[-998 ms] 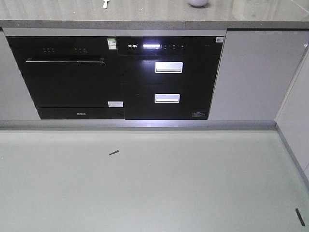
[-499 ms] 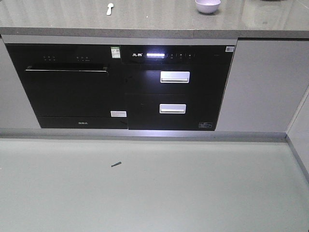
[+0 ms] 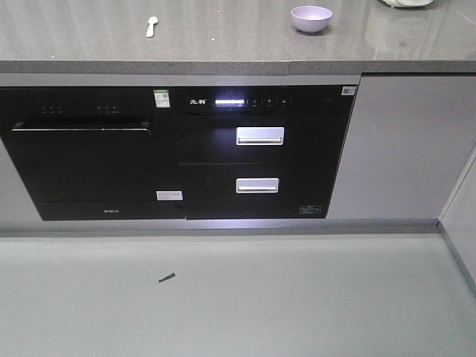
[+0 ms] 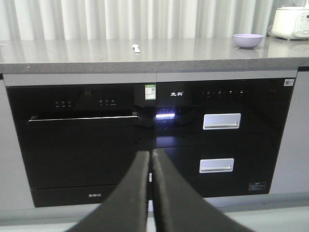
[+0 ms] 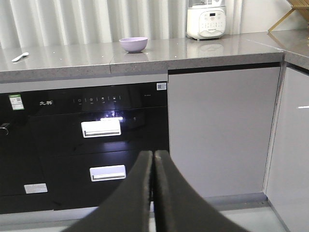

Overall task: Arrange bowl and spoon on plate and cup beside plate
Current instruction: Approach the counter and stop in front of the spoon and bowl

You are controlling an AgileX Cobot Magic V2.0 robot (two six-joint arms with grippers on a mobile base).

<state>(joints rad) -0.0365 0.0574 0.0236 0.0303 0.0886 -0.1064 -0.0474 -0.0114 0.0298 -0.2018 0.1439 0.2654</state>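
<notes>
left jaws and right jaws are each pressed together, holding nothing, facing the black appliance [image 3: 111,171]. above the appliance runs the grey surface [image 3: 223,41]. the spoon [image 3: 151,26] lies over the appliance's left half, and the bowl [image 3: 311,18] stands upright over its right end, well apart.

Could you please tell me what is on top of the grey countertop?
A bowl, a spoon lying apart from it, and a white appliance. Nothing sits inside the bowl; the countertop runs on beyond the frames.
</notes>
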